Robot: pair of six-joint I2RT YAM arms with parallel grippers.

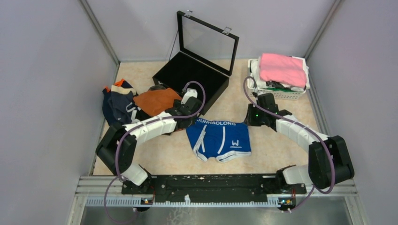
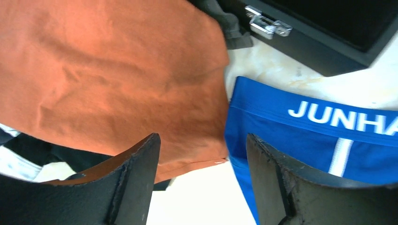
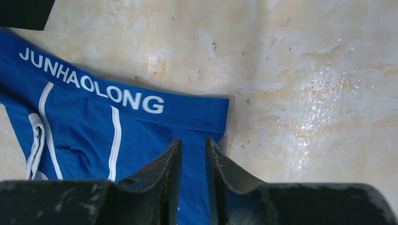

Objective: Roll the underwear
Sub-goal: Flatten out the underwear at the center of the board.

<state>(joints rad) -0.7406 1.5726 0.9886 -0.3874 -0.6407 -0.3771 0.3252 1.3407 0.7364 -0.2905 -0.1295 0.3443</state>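
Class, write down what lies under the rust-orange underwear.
Dark garments poke out beneath the rust-orange underwear at its near edge. How far they extend underneath is covered by the orange fabric.

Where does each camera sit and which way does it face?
Top external: above and behind, facing down at the table; left arm and right arm show.
Left wrist: on the arm, faces down past the open left gripper at orange underwear and blue underwear.
Right wrist: on the arm, faces down past the right gripper at the blue underwear.
Shared: all three see the blue underwear.
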